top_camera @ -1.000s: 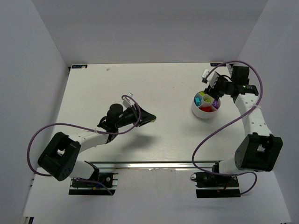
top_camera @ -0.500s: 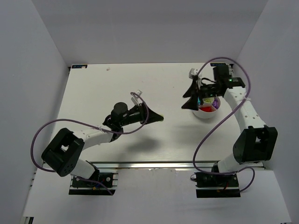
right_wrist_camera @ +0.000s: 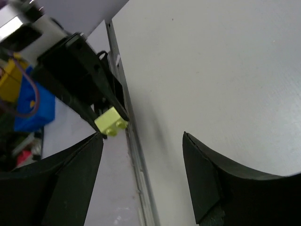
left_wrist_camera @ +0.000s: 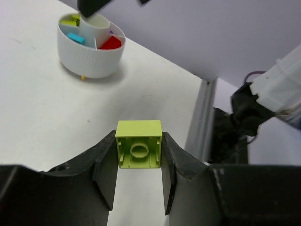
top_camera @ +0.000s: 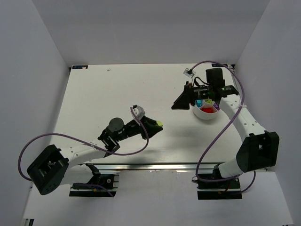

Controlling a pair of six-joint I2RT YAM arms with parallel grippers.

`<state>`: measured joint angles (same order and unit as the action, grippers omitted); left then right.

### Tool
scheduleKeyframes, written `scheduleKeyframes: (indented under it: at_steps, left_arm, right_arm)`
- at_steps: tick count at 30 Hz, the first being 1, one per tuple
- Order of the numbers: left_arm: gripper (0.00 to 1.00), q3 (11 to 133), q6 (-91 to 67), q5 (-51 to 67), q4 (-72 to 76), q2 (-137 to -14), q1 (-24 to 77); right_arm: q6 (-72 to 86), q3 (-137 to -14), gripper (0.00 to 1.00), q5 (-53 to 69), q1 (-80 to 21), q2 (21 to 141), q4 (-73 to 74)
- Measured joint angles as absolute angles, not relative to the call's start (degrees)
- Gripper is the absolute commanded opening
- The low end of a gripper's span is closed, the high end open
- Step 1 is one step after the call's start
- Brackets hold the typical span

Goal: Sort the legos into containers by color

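Two black fingers (left_wrist_camera: 104,165) of the left gripper (left_wrist_camera: 139,139) are closed on a small lime-green plastic brick (left_wrist_camera: 138,143), one pad on each of its opposite side walls. The brick's hollow underside, with its round centre tube, faces the wrist camera. In the overhead view the brick (top_camera: 160,123) sits at the tip of the left gripper (top_camera: 156,125), over the middle of the flat white table (top_camera: 94,94) and well apart from the bowl.

The small round white divided bowl (top_camera: 206,115) stands on the right part of the table. From the left wrist its smooth wall (left_wrist_camera: 89,59) is plain to see. Red pieces (left_wrist_camera: 112,43) lie in one wedge, a cyan piece (left_wrist_camera: 75,37) in another and lime pieces (left_wrist_camera: 70,20) in a third. A trace of purple shows past the centre post, too small to make out.

The right arm reaches over the bowl, with the right gripper (top_camera: 178,101) just to the bowl's left and aimed toward the left gripper. Its jaws stand wide apart with nothing between them. In the right wrist view only bare table shows in the gap of the right gripper (right_wrist_camera: 141,160), and the lime brick (right_wrist_camera: 111,123) is seen beyond it, pinched in the left arm's dark fingers.
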<state>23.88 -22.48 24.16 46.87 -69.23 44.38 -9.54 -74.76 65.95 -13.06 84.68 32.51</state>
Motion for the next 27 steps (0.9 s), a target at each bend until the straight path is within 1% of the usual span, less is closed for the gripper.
scheduleKeyframes:
  at_steps: [1, 3, 7, 8, 15, 20, 27]
  left_arm:
    - [0.23, 24.9, -19.2, 22.4, 44.8, -68.6, 45.6]
    - [0.23, 26.8, -13.6, 18.2, 41.6, -68.3, 47.5]
    - [0.24, 28.3, -5.8, 10.4, 37.3, -68.4, 49.4]
    - [0.28, 28.4, -4.4, 8.8, 36.5, -68.8, 50.1]
    - [0.29, 30.7, 1.8, 1.0, 32.5, -72.1, 52.4]
    - [0.29, 32.8, 3.1, -0.8, 31.6, -74.3, 53.0]
    - [0.30, 34.0, 3.2, -1.3, 31.7, -74.7, 53.0]
  right_arm:
    - [-3.9, -73.1, 0.73, 63.7, -14.3, 83.6, 29.8]
    - [2.5, -71.2, 0.73, 60.3, -17.0, 82.2, 27.2]
    - [11.2, -70.1, 0.73, 51.5, -23.2, 81.1, 25.2]
    - [12.4, -70.1, 0.72, 49.1, -24.4, 81.0, 25.2]
    - [14.9, -69.5, 0.70, 38.6, -27.6, 80.2, 25.4]
    - [14.7, -69.1, 0.69, 34.1, -29.8, 80.2, 25.5]
    - [14.1, -68.7, 0.66, 31.1, -31.6, 80.4, 25.6]
